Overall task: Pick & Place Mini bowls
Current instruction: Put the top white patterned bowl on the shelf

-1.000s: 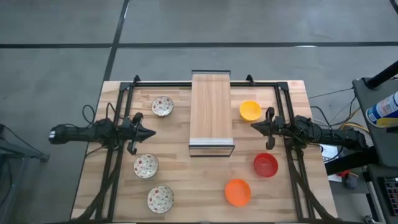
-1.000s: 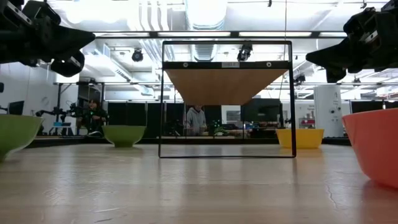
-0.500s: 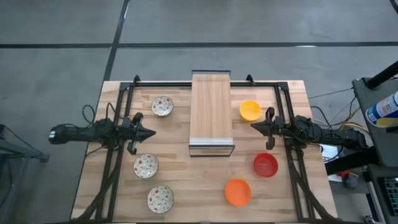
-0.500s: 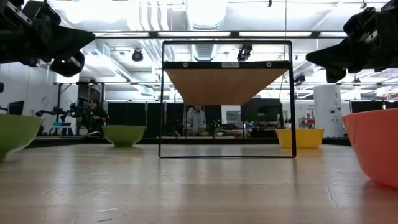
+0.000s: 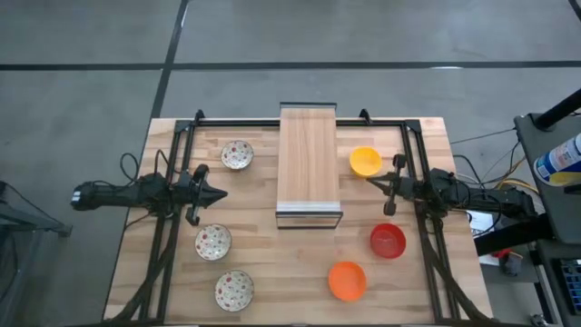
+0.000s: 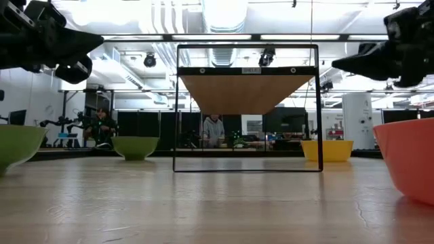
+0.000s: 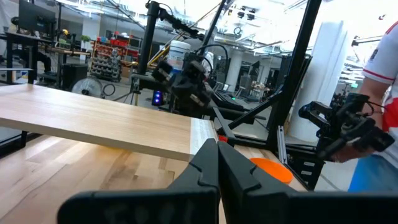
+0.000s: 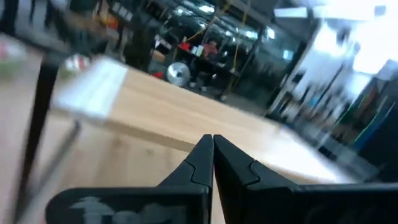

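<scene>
both arms hang above the table, nothing held. nearest the front edge in the high view: a speckled white bowl [image 5: 234, 290] on the left and the orange bowl [image 5: 347, 281] on the right. next row back, a second speckled bowl [image 5: 213, 242] and the red bowl [image 5: 388, 241]. then the two claws at mid-table: left gripper [image 5: 221, 194] sits between the second and the far speckled bowl, fingers pressed together, which the left wrist view confirms [image 7: 217, 163]; right gripper [image 5: 372, 183] is just beside the yellow bowl [image 5: 365, 161], tips also pinched together on nothing, same in the right wrist view [image 8: 212, 155]. farther back, the third speckled bowl [image 5: 237, 154], and the raised wooden board [image 5: 309, 163] runs down the centre on its black wire frame [image 6: 178, 108]. all six bowls rest on the table [image 5: 263, 272], none on the board. my read: the step is the first approach, likely right arm to yellow. to do it well: spread the fingers before descending, come straight down over the rim, take one wall of the bowl between the fingers, not the whole bowl. bowls are light and smooth, so they'll skid if nudged by a shut tip. keep the lift clear of the board's frame posts.
</scene>
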Available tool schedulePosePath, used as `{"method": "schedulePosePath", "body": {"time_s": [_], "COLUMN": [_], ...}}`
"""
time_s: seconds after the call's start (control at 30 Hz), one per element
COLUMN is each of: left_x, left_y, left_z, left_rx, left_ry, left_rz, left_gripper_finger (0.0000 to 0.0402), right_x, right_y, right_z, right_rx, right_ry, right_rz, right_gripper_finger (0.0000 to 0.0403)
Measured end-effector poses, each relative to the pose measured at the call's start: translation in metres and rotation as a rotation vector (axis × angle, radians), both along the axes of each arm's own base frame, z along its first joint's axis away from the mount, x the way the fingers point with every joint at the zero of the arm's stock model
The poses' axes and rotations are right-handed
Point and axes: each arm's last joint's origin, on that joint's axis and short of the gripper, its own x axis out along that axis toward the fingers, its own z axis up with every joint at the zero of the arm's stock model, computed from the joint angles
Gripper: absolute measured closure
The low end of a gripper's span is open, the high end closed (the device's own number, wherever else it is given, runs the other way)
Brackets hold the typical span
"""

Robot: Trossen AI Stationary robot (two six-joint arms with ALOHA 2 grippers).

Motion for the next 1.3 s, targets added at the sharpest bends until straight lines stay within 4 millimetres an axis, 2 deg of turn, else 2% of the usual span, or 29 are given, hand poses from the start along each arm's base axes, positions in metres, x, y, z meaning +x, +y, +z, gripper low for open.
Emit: {"method": "schedulePosePath", "body": {"time_s": [0.17, 0.27, 0.37, 0.43, 0.47, 0.53, 0.63, 0.7, 0.77, 0.93, 1.2, 1.3], "left_x": [0.000, 0.000, 0.000, 0.000, 0.000, 0.000, 0.000, 0.000, 0.000, 0.000, 0.000, 0.000], "left_y": [0.000, 0.000, 0.000, 0.000, 0.000, 0.000, 0.000, 0.000, 0.000, 0.000, 0.000, 0.000], "left_z": [0.000, 0.000, 0.000, 0.000, 0.000, 0.000, 0.000, 0.000, 0.000, 0.000, 0.000, 0.000], "left_rx": [0.000, 0.000, 0.000, 0.000, 0.000, 0.000, 0.000, 0.000, 0.000, 0.000, 0.000, 0.002], "left_ry": [0.000, 0.000, 0.000, 0.000, 0.000, 0.000, 0.000, 0.001, 0.001, 0.001, 0.001, 0.001], "left_rz": [0.000, 0.000, 0.000, 0.000, 0.000, 0.000, 0.000, 0.000, 0.000, 0.000, 0.001, 0.001], "left_gripper_finger": [0.0402, 0.0402, 0.0402, 0.0402, 0.0402, 0.0402, 0.0402, 0.0402, 0.0402, 0.0402, 0.0402, 0.0402], "right_x": [0.000, 0.000, 0.001, 0.001, 0.001, 0.000, 0.000, 0.000, 0.000, -0.002, -0.002, -0.004], "right_y": [0.000, 0.003, 0.007, 0.007, 0.007, 0.007, 0.004, 0.002, 0.000, -0.004, -0.004, -0.002], "right_z": [0.000, 0.001, 0.002, 0.003, 0.005, 0.009, 0.009, 0.007, 0.008, 0.010, 0.015, 0.023], "right_rx": [-0.223, -0.217, -0.045, 0.090, 0.201, 0.535, 1.003, 1.222, 1.362, 1.550, 1.590, 1.570], "right_ry": [0.041, 0.024, -0.012, -0.038, -0.060, -0.129, -0.218, -0.274, -0.356, -0.520, -0.557, -0.568], "right_rz": [-0.004, 0.083, 0.225, 0.253, 0.260, 0.270, 0.191, 0.140, 0.090, 0.013, 0.073, 0.141], "right_gripper_finger": [0.0394, 0.0394, 0.0394, 0.0394, 0.0394, 0.0394, 0.0394, 0.0394, 0.0394, 0.0394, 0.0394, 0.0394]}}
